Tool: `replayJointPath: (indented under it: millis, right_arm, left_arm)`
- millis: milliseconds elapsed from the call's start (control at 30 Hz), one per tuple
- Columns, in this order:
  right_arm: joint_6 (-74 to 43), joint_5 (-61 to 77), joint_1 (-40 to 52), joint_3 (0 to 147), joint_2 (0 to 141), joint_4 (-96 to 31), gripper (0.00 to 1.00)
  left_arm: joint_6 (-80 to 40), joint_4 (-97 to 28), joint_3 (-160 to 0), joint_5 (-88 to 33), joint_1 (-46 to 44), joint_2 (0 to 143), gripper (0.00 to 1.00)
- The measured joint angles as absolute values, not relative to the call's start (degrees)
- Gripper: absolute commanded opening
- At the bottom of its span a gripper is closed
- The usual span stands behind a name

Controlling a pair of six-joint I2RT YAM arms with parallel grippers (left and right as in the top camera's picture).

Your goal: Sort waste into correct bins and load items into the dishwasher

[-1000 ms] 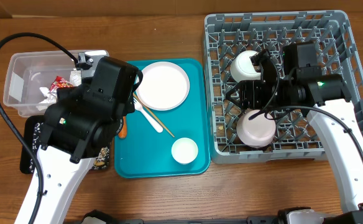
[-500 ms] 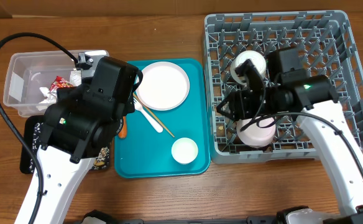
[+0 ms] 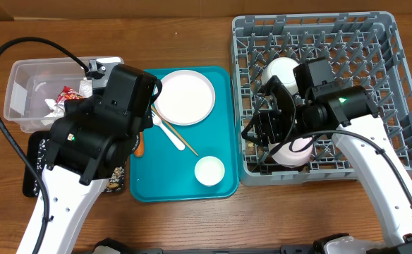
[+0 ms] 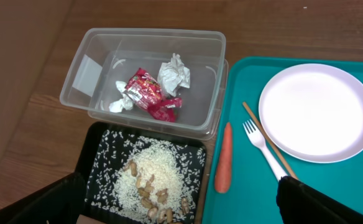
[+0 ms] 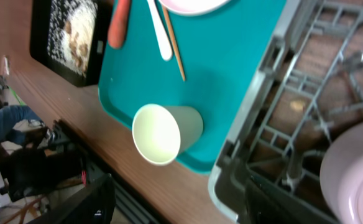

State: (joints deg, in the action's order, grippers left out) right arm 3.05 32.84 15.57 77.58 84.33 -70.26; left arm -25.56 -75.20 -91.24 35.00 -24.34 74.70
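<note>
Two bowls (image 3: 282,69) (image 3: 295,150) in rack (image 3: 396,106); one plate (image 3: 183,97), cup (image 3: 209,171), fork (image 3: 171,134), chopstick (image 3: 186,143).

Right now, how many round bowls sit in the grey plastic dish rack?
2: a white round bowl at the rack's far side; a pale bowl near its front, under the right arm, which may hide more.

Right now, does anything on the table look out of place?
Besides a small yellowish scrap in the dish rack, the carrot stands out: it lies along the left edge of the teal tray, beside the black tray that holds the rice, not in either bin.
</note>
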Motion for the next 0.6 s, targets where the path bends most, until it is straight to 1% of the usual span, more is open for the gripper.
replayJointPath:
  millis: [133,233,333,533,567,600]
  right_arm:
    - [3.01,29.52,15.57,77.58,84.33,-75.99,0.65]
    - [2.92,26.35,15.57,77.58,84.33,-79.11,0.66]
    - [2.72,24.69,15.57,77.58,84.33,-79.46,0.66]
    - [2.57,23.4,15.57,77.58,84.33,-79.05,0.66]
    - [2.57,23.33,15.57,77.58,84.33,-79.0,0.66]
    - [2.57,23.22,15.57,77.58,84.33,-79.02,0.67]
  left_arm:
    - [-25.58,-75.2,-91.24,35.0,-24.34,74.7,1.0]
    - [-25.58,-75.2,-91.24,35.0,-24.34,74.7,1.0]
    - [-25.56,-74.91,-91.24,35.0,-24.34,74.7,1.0]
    - [-25.58,-70.0,-91.24,34.15,-24.34,74.7,1.0]
    - [-25.58,-69.49,-91.24,33.23,-24.34,74.7,0.99]
    - [-25.58,-69.19,-91.24,31.53,-24.34,74.7,0.91]
